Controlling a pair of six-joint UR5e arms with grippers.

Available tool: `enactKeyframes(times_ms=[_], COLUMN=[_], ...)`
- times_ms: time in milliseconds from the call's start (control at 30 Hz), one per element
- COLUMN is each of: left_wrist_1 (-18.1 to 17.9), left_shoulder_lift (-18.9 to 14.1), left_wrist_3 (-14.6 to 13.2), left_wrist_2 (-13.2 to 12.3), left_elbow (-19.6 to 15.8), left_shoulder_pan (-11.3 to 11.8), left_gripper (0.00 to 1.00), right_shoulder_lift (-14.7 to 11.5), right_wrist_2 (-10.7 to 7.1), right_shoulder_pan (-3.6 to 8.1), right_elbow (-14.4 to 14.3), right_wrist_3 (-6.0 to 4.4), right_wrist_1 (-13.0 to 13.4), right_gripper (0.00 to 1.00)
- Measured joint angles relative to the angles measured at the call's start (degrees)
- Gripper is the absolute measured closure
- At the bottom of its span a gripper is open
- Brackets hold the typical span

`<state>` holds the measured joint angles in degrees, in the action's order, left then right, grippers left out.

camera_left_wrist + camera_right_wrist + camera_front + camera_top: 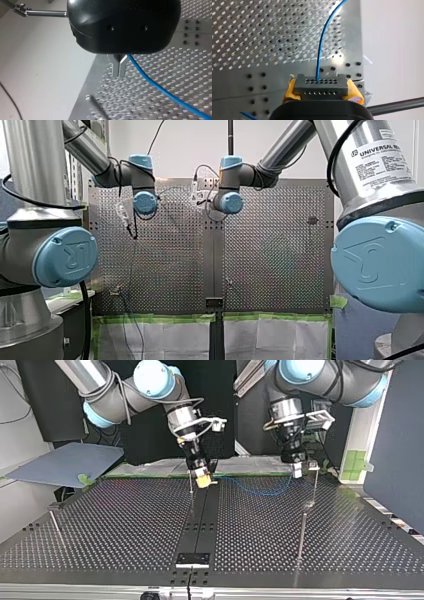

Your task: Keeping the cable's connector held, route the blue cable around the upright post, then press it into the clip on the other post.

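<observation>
Two grippers: both are held high over the table, towards its side away from the arms, well apart from each other.
Right gripper [322, 92]: its yellow pads [290, 91] are clamped on the grey connector [320, 83].
Left gripper [119, 71]: the metal fingers [116, 67] are pressed together at the tips. Whether the cable is caught between them cannot be told.
Blue cable [260, 492]: it is hung in a shallow sag between the two grippers, well above the table. In the left wrist view it comes out just beside the fingers.
Table [100, 525]: a dark perforated plate, divided by a middle rail [200, 525].
Posts: an upright post [190, 491] is seen just beside the right gripper. A second post [302, 532] and a third post [315, 485] are placed near the left gripper.
Room: green tape [165, 318] is laid along the table's edge. A blue-grey board [65, 462] is seen beyond the table at the top view's left.
</observation>
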<state>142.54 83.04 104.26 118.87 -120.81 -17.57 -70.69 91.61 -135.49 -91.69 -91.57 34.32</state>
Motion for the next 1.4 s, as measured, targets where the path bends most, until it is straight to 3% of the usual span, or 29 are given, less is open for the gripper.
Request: enactKeyframes(times_ms=[233, 500, 933, 1400], left_wrist_1=[4.13, 9.10, 12.80, 13.00], left_shoulder_lift=[-1.50, -1.70, 1.12, 6.19], left_wrist_3=[1.43, 2.65, 4.14, 8.90], left_wrist_2=[-4.14, -8.73, -12.44, -20.06], left_elbow=[4.16, 9.11, 16.67, 22.62], left_shoulder_pan=[4.16, 9.11, 16.65, 19.29], left_gripper=[1.00, 1.00, 1.00, 1.00], right_shoulder_lift=[0.34, 1.41, 4.33, 7.24], right_wrist_2=[-0.80, -0.98, -3.28, -4.99], right_shoulder_pan=[0.18, 0.34, 0.75, 1.61], right_elbow=[2.53, 4.35, 10.32, 18.27], right_wrist_3=[-1.17, -1.52, -3.33, -3.72], right_wrist_1=[-0.47, -1.37, -3.64, -5.46], right_gripper=[1.00, 1.00, 1.00, 1.00])
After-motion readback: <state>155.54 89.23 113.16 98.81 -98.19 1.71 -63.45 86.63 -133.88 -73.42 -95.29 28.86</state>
